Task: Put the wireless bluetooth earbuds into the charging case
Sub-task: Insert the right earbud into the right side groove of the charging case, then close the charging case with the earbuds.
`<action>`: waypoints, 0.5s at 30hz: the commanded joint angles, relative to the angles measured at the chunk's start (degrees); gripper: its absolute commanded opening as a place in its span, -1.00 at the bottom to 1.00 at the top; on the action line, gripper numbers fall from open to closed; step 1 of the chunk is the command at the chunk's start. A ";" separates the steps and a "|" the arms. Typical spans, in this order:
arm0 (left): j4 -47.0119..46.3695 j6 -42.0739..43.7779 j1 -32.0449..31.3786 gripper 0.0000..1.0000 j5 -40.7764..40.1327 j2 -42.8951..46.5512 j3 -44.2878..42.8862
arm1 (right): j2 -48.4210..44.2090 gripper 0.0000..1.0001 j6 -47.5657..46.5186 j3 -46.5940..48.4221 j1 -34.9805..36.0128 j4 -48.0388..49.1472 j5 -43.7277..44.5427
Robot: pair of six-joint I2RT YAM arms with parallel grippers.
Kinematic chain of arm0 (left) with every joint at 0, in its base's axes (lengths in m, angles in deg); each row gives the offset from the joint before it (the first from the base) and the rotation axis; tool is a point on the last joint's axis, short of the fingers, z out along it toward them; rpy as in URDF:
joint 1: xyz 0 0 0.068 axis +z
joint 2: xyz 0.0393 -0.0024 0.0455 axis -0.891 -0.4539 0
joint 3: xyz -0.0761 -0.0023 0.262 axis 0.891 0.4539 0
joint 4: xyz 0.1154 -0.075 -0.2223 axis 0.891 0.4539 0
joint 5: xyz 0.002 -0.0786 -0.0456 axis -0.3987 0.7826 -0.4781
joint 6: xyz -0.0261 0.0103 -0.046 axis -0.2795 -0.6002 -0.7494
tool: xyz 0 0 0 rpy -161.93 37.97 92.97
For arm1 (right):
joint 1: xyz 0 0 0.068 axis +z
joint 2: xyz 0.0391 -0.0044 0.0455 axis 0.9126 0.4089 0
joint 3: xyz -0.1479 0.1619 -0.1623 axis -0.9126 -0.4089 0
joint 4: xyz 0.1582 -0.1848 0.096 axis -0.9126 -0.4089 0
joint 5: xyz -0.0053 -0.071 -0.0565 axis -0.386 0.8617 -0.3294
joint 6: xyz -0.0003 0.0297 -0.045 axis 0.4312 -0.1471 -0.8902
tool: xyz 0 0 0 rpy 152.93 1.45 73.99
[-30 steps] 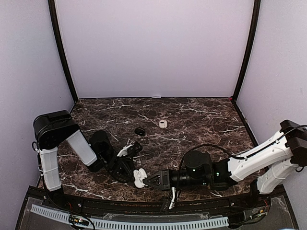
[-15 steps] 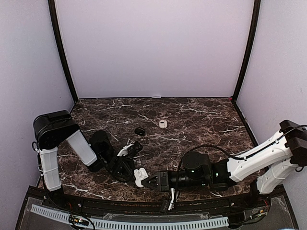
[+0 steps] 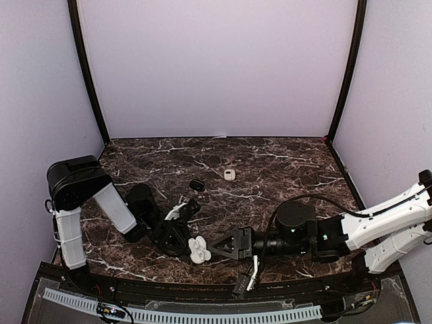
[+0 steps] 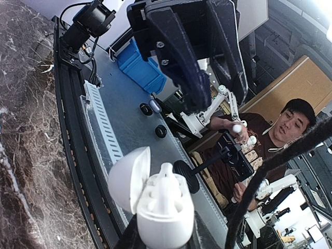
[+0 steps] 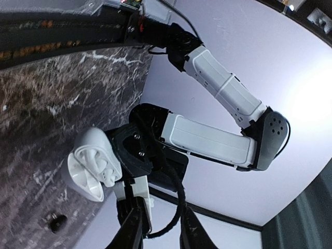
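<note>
- left gripper (image 3: 190, 244): I log it as clamped tight on the white charging case (image 3: 198, 250), one finger on each side of the case body
- charging case: at the left gripper's fingertips, lid hinged open, open side turned toward the right gripper (image 3: 214, 248)
- earbuds (image 4: 165, 182): white, lodged in the case body between the left gripper's fingers; in the left wrist view one stem pokes up out of its well, and I cannot tell whether either is fully seated
- right gripper: jaws parted with nothing between them, tips just short of the case and not touching it, pointing straight at the left gripper
- small black object (image 3: 196, 184): on the marble table (image 3: 290, 169), beyond the left gripper, apart from it; too small for me to identify
- small white object (image 3: 230, 174): farther out past the black one, well apart from both grippers; also too small to name
- person (image 4: 264, 140): seated behind the right gripper in the left wrist view, off the table
</note>
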 commanded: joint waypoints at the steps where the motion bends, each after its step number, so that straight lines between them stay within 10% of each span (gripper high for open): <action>1: -12.85 2.20 0.09 -1.00 1.59 1.79 0.23 | -1.59 -0.52 28.66 -1.52 -0.78 8.71 -0.89; 8: -12.85 3.69 0.33 -1.00 0.53 0.33 0.11 | -1.62 -0.44 81.69 -8.53 -1.12 28.72 17.77; 15: -12.78 4.43 1.44 -1.00 -1.36 -0.79 -0.26 | 0.57 -1.00 115.68 -0.25 -3.85 4.17 27.78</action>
